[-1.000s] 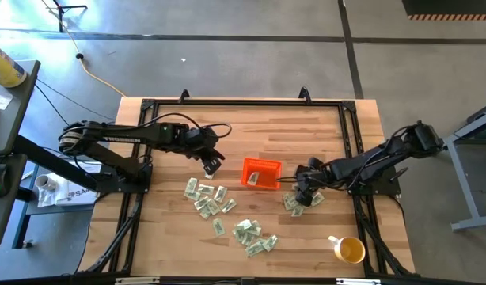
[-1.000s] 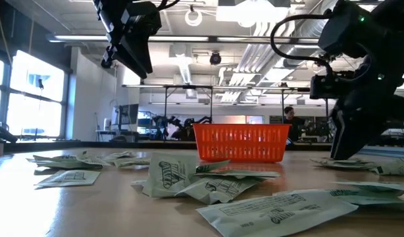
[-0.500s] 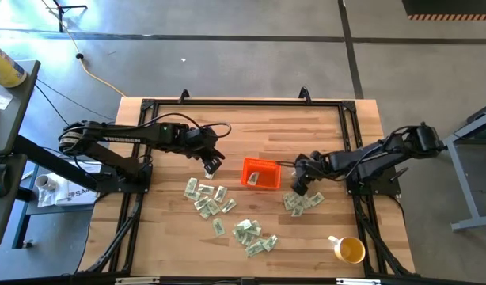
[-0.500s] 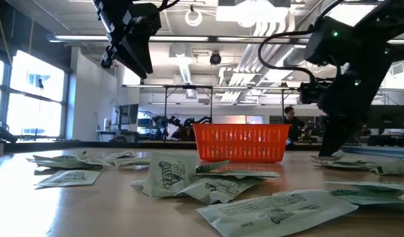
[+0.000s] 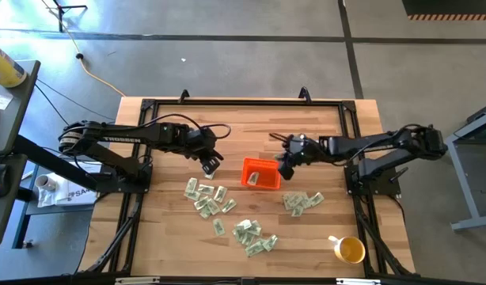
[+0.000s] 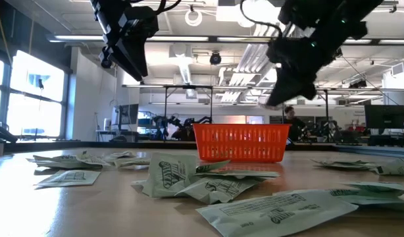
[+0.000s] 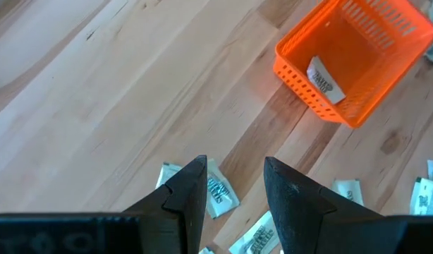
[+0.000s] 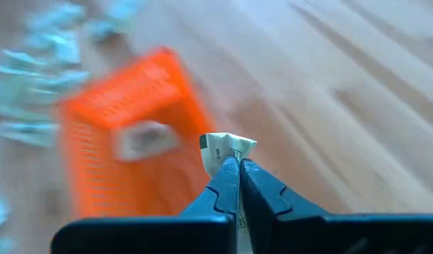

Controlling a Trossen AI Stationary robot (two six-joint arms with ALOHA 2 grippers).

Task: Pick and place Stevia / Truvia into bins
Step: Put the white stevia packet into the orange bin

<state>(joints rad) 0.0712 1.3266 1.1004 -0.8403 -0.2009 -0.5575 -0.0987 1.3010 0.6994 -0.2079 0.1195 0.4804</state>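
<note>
The orange bin (image 5: pixel 260 174) stands mid-table with one Stevia packet (image 7: pixel 325 79) lying flat inside. More pale green packets lie in loose piles on the wood: left of centre (image 5: pixel 207 198), near the front (image 5: pixel 253 235), and to the right (image 5: pixel 302 202). My right gripper (image 5: pixel 284 169) (image 6: pixel 281 92) hovers at the bin's right rim, shut on a packet (image 8: pixel 227 146); the low view shows it raised above the bin. My left gripper (image 7: pixel 234 166) hangs open and empty above a lone packet left of the bin (image 5: pixel 210 164). My right gripper pinches a single packet between its two fingertips (image 8: pixel 230 176). A crumpled white end of the packet (image 8: pixel 228 143) sticks out just past the tips. The packet is lifted clear of the table, beside the bin's right rim.
A yellow cup (image 5: pixel 350 250) stands at the table's near right corner. A black frame (image 5: pixel 243 104) runs around the table top. Bare wood lies between the bin and the far edge.
My right gripper has risen from the right-hand pile with a packet and travelled toward the table's left and far side, up to the bin's right rim. The piles and the bin lie as before.
</note>
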